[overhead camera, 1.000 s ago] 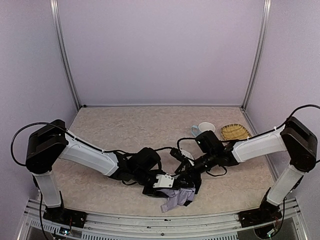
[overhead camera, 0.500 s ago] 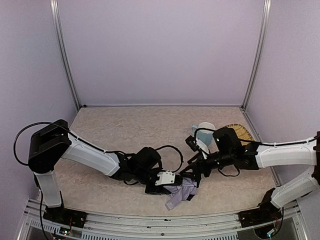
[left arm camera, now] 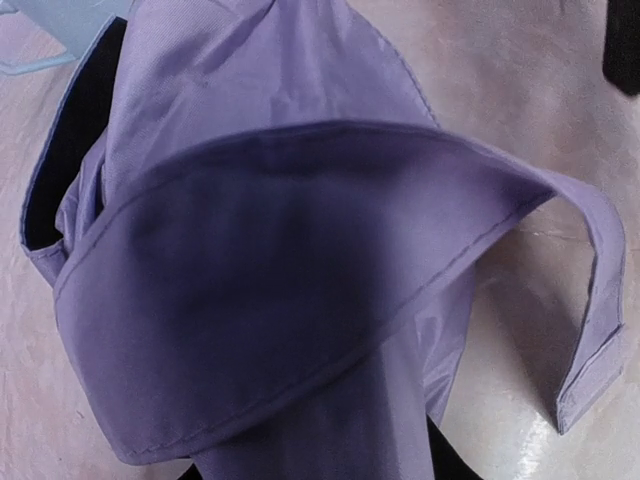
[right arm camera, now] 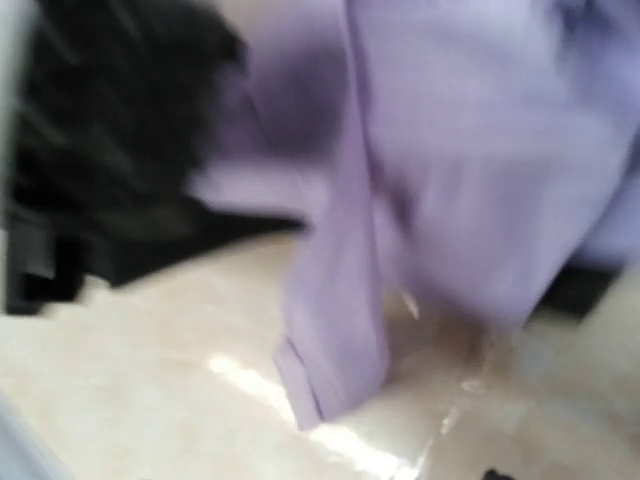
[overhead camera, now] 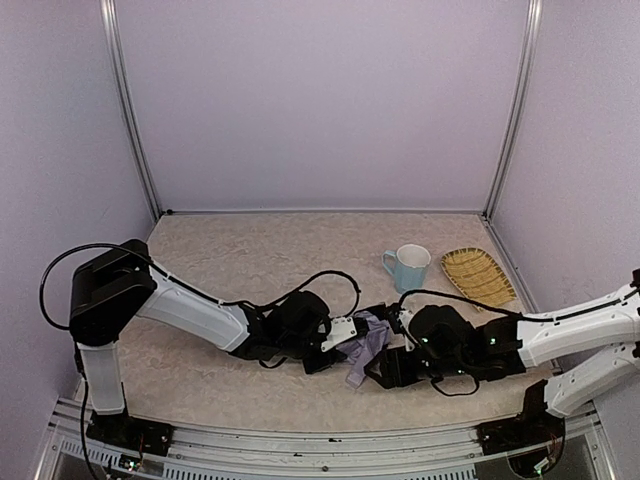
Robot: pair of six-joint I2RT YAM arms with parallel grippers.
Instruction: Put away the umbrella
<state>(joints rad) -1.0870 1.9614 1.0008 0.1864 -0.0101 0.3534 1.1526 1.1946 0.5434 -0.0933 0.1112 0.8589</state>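
The umbrella (overhead camera: 366, 343) is a crumpled pale lavender bundle of thin fabric near the table's front centre. My left gripper (overhead camera: 343, 338) reaches it from the left and is shut on the fabric. In the left wrist view the umbrella (left arm camera: 300, 260) fills the frame and runs down between the two dark fingers, and its strap tab (left arm camera: 598, 330) curls off to the right. My right gripper (overhead camera: 388, 366) lies low just right of the bundle. The right wrist view is blurred: the umbrella (right arm camera: 450, 150) hangs close with a strip of fabric (right arm camera: 335, 350) reaching the table, and a dark gripper shows at the left.
A light blue mug (overhead camera: 409, 267) stands behind the umbrella to the right and shows at the top left in the left wrist view (left arm camera: 60, 20). A woven yellow tray (overhead camera: 478, 274) lies beside it near the right wall. Black cables loop over both forearms.
My left gripper has carried the umbrella away from the front edge. The right arm has swung its elbow out to the right, its gripper now sitting right of the fabric.
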